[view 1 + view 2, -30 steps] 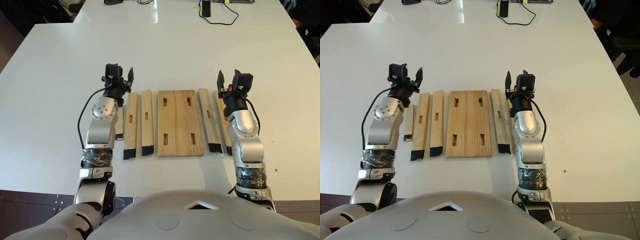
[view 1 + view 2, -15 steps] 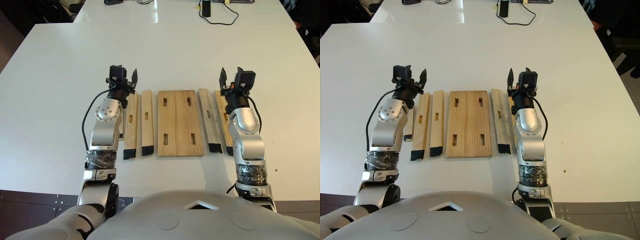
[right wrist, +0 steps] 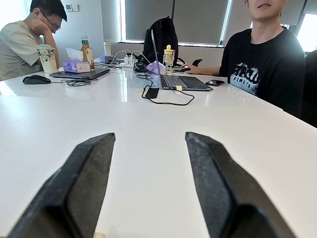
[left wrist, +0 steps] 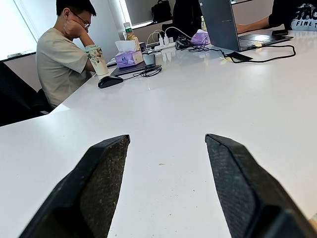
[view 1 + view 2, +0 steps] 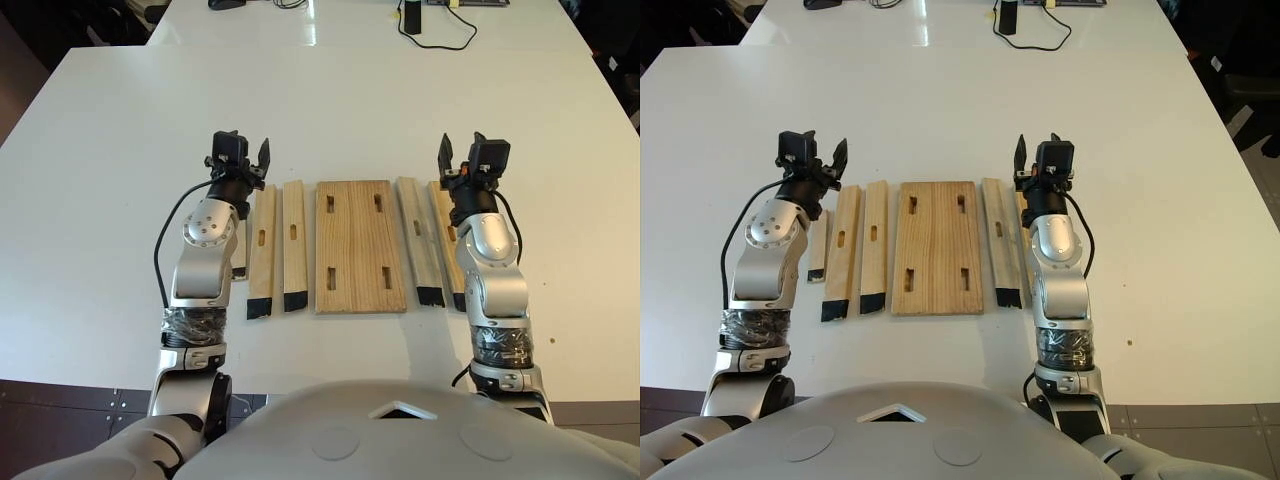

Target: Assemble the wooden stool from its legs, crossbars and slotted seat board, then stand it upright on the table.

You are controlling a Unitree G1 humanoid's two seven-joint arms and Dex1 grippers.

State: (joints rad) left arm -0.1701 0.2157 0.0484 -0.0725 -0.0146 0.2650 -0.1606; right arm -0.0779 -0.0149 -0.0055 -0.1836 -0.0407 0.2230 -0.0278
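1. Left eye view shows the left arm stretched forward from the near edge of the white table [image 5: 100, 150]. The forearm lies low and angles slightly inward. The left gripper [image 5: 250, 158] sits above the far ends of the leftmost wooden pieces and points away from the robot.
2. Its fingers are spread wide with nothing between them.
3. The right arm mirrors that pose, with the forearm running straight ahead. The right gripper [image 5: 458, 160] is raised over the far ends of the rightmost pieces, fingers likewise spread and empty.
4. The slotted seat board [image 5: 360, 246] lies flat between the two arms, touched by neither, with four slots showing.
5. Just left of it, two slotted legs [image 5: 293, 245] lie side by side, their black tips towards the robot. A short bar [image 5: 240, 255] lies to their left, partly under the left forearm.
6. Just right of the board lies another leg [image 5: 418, 240]. An outer strip [image 5: 441, 215] beside it is partly hidden by the right forearm.
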